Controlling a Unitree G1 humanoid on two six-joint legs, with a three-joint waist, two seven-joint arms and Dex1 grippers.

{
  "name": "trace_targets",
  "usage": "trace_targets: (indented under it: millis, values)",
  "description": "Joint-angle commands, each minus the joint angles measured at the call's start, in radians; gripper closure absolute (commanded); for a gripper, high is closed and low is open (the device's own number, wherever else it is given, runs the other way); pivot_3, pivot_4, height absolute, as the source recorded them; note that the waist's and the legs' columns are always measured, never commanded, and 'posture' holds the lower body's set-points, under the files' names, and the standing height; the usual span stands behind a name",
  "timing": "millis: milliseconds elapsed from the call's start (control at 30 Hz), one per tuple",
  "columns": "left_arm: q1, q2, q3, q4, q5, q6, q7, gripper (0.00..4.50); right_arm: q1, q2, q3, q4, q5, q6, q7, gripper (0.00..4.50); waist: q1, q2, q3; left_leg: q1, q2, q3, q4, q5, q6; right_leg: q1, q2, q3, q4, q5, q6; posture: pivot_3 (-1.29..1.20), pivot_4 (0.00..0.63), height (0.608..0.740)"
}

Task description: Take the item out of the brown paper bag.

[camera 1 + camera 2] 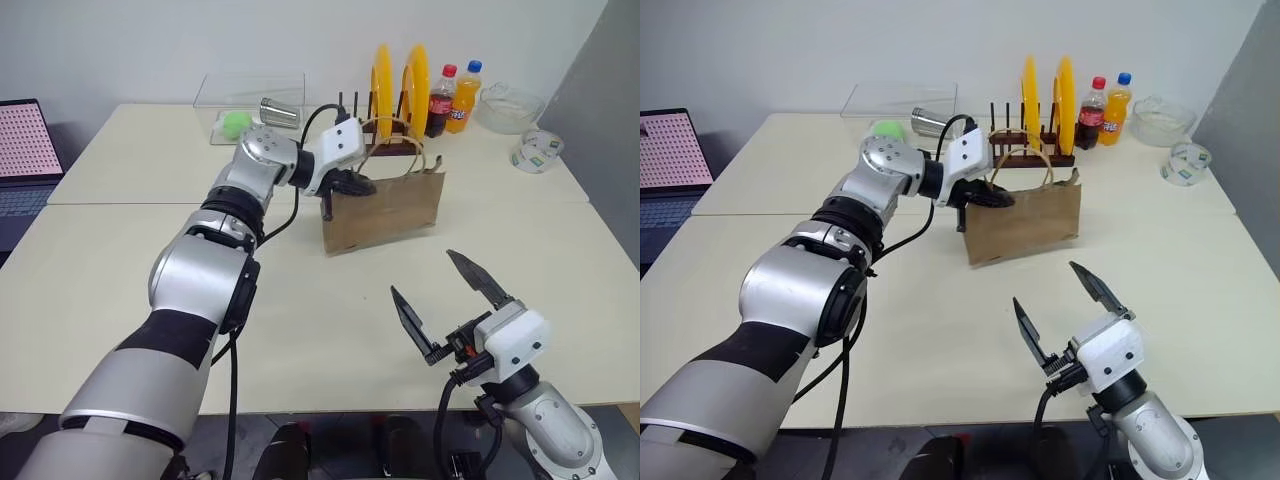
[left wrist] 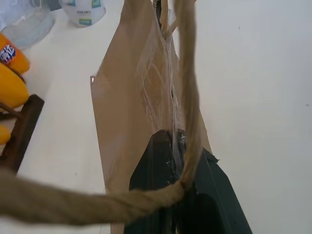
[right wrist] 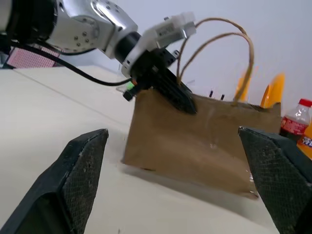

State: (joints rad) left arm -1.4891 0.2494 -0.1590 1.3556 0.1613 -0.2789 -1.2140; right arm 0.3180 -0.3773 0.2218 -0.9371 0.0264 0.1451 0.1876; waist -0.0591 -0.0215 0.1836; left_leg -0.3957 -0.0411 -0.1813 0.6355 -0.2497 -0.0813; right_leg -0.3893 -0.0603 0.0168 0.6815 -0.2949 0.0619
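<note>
The brown paper bag (image 1: pixel 385 212) stands upright mid-table, its two cord handles looping above it. My left gripper (image 1: pixel 352 185) is at the bag's upper left corner, shut on the top edge of the paper. In the left wrist view the black fingers (image 2: pixel 161 165) pinch the paper beside a handle cord (image 2: pixel 190 87). My right gripper (image 1: pixel 421 272) hovers near the table's front edge, well short of the bag, open wide with nothing between its fingers (image 3: pixel 83 165). The item is hidden; the bag's inside cannot be seen.
Behind the bag is a dish rack with yellow plates (image 1: pixel 395 85), then a cola bottle (image 1: pixel 441 100), an orange soda bottle (image 1: pixel 464 96) and a glass bowl (image 1: pixel 510 108). A green ball (image 1: pixel 236 122) and silver cup (image 1: pixel 280 112) lie back left. A laptop (image 1: pixel 25 150) sits far left.
</note>
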Motion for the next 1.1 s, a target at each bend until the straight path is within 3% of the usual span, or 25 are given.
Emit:
trace_targets:
  millis: [33, 233, 333, 567, 1100]
  values:
    - [-0.039, -0.01, 0.002, -0.005, 0.032, -0.036, 0.041, 4.48, -0.02, 0.019, 0.012, -0.11, -0.025, -0.007, -0.009, 0.0, 0.0, 0.0, 0.0, 0.0, 0.0, 0.0, 0.0, 0.0, 0.0, 0.0, 0.0, 0.0, 0.0, 0.0, 0.0, 0.0, 0.15, 0.74]
    - [-0.03, -0.013, -0.014, 0.003, 0.098, -0.059, 0.073, 4.48, -0.034, 0.041, 0.021, -0.11, -0.05, 0.012, -0.004, 0.0, 0.001, 0.0, 0.0, 0.0, 0.0, 0.0, 0.0, 0.0, 0.0, 0.0, 0.0, 0.0, 0.0, 0.0, -0.001, 0.0, 0.15, 0.74]
    - [-0.028, -0.008, -0.009, 0.005, 0.115, -0.072, 0.083, 3.8, -0.042, 0.049, 0.021, -0.11, -0.063, 0.026, 0.002, 0.0, 0.001, 0.0, 0.0, 0.0, 0.0, 0.0, 0.0, 0.0, 0.0, 0.0, 0.0, 0.0, 0.0, 0.001, -0.001, 0.0, 0.15, 0.74]
    - [-0.03, 0.019, 0.016, 0.003, 0.113, -0.095, 0.09, 1.7, -0.073, 0.051, 0.005, -0.108, -0.07, 0.072, 0.021, 0.0, 0.001, 0.0, 0.0, 0.001, 0.0, 0.0, 0.0, 0.0, 0.0, 0.0, 0.0, 0.0, 0.001, 0.001, -0.001, 0.0, 0.15, 0.74]
    - [-0.049, 0.195, 0.151, -0.025, 0.007, -0.084, -0.014, 1.7, -0.16, 0.036, -0.062, -0.018, -0.043, 0.085, 0.088, 0.0, -0.001, 0.0, 0.0, 0.001, 0.0, 0.0, 0.002, 0.0, 0.0, 0.001, 0.0, 0.0, 0.002, 0.001, -0.001, 0.0, 0.15, 0.74]
